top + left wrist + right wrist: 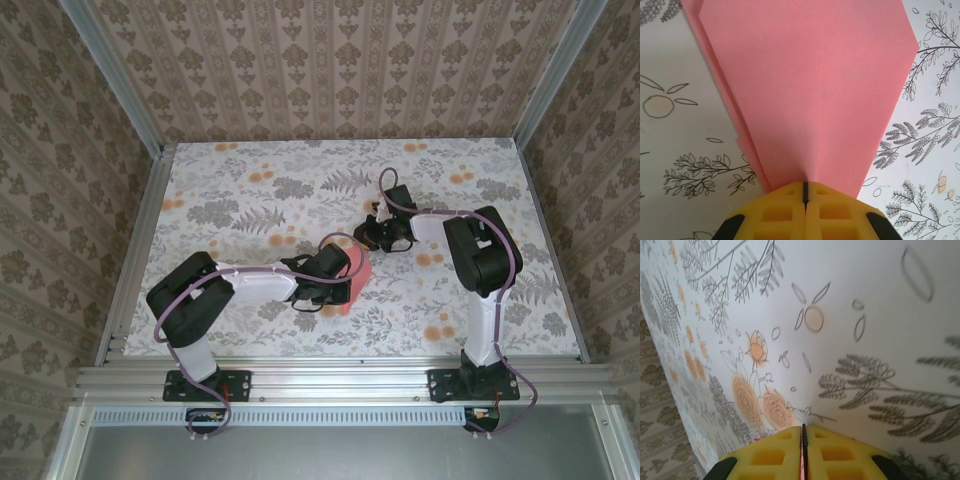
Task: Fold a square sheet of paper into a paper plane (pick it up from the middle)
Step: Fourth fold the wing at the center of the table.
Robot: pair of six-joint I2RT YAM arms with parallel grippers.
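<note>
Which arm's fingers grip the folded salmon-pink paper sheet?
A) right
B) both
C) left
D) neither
C: the left fingers are shut on the folded salmon-pink paper sheet at its narrow end; the right fingers are slightly open at the sheet's far edge.

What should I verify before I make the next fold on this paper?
1. Left gripper shut on the folded paper: ok.
2. Grip sits at the narrow end, on the paper's middle line: ok.
3. Layers lined up: not ok, a lower layer's edge sticks out along the left side in the left wrist view.
4. Right gripper shut: not ok, it is slightly open. Whether it is empty: cannot tell.
5. Right gripper apart from the paper in the top view: not ok, its fingertips are at the paper's far edge.
6. Paper lying flat on the table: cannot tell.
</note>
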